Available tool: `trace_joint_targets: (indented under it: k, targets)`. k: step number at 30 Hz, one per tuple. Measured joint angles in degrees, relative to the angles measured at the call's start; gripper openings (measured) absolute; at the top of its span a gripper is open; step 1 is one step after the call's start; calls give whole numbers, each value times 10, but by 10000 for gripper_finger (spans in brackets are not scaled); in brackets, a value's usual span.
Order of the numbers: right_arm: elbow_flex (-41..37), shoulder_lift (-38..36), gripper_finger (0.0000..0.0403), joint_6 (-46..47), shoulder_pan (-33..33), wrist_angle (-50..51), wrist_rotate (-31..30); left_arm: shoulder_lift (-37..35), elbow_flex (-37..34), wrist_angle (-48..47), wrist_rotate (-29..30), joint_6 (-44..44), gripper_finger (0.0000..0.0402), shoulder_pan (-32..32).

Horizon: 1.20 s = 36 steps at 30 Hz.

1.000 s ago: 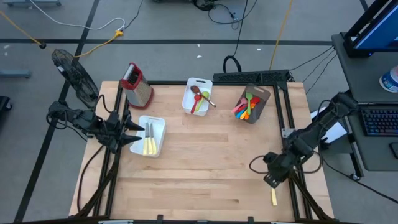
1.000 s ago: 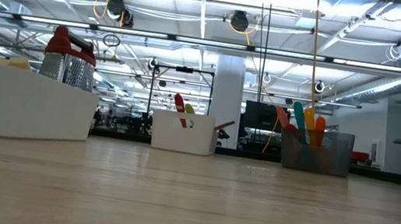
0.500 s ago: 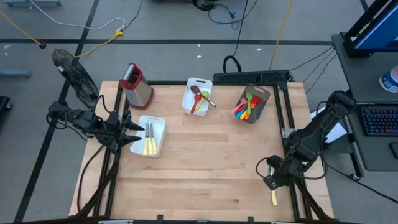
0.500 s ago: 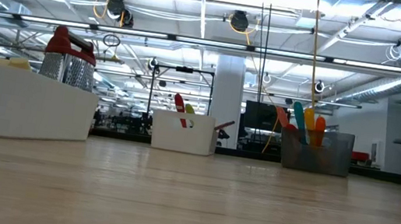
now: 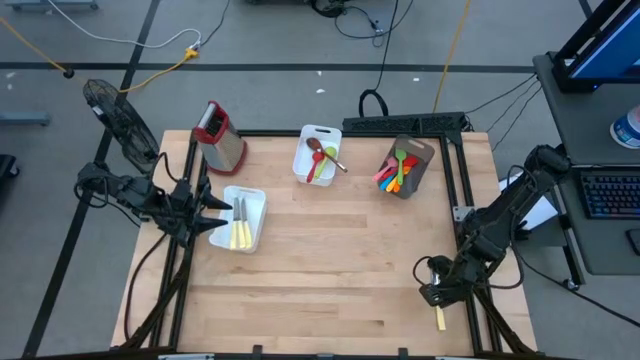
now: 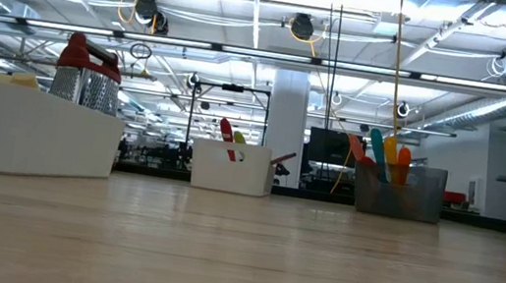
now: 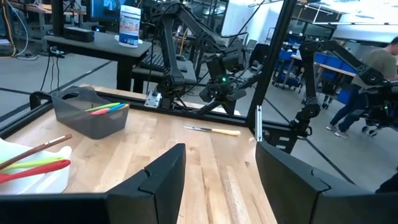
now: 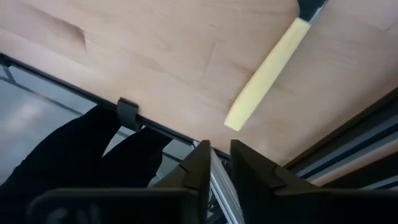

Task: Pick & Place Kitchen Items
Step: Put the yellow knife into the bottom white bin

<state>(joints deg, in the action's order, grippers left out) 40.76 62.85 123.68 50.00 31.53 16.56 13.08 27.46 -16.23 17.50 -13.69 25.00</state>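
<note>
The right gripper [image 5: 432,294] is moving low over the table's near right corner, right above a lone cream-handled knife [image 5: 440,318] that's lying flat on the wood by the edge. In the right wrist view the knife's handle [image 8: 267,73] is seen apart from the fingers [image 8: 200,167], which are pinched almost together with nothing between them. The left gripper [image 5: 215,212] is held out at the table's left edge, fingers half open as seen in the left wrist view [image 7: 221,171], with nothing gripped. Just beside it, two more cream-handled knives [image 5: 240,232] are laid in a white tub [image 5: 254,199]. A second white tub [image 5: 310,134] at the back is loaded with a wooden spoon [image 5: 324,151] plus green and red utensils, and the grey holder [image 5: 421,152] further right is stuffed with colourful spatulas [image 5: 393,172]. A red-topped grater [image 5: 218,135] is stood at the back left corner. The rest of the table [image 5: 330,270] is just bare wood.
</note>
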Motion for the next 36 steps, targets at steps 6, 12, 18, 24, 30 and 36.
trace_joint_targets:
  k: [6, 12, 18, 24, 30, 36]
  targets:
    - [-17, 0, 115, 18, 0, -5, 0, 0, 0, -2, 0, 8, 203, 0]
    - [-43, 0, 160, 71, 0, -13, -1, 0, 0, -2, 0, 20, 198, 0]
    - [-80, 0, 168, 114, 0, -52, -1, 0, 0, -2, 0, 20, 206, 0]
    - [-120, 0, 163, 120, -10, -100, -1, 0, 0, -2, 0, 20, 207, 0]
    - [-151, 0, 160, 117, -28, -103, 0, 0, 0, -2, 0, 18, 207, 0]
    - [-173, 3, 160, 115, -47, -107, 3, 0, 0, -2, 0, 17, 207, 0]
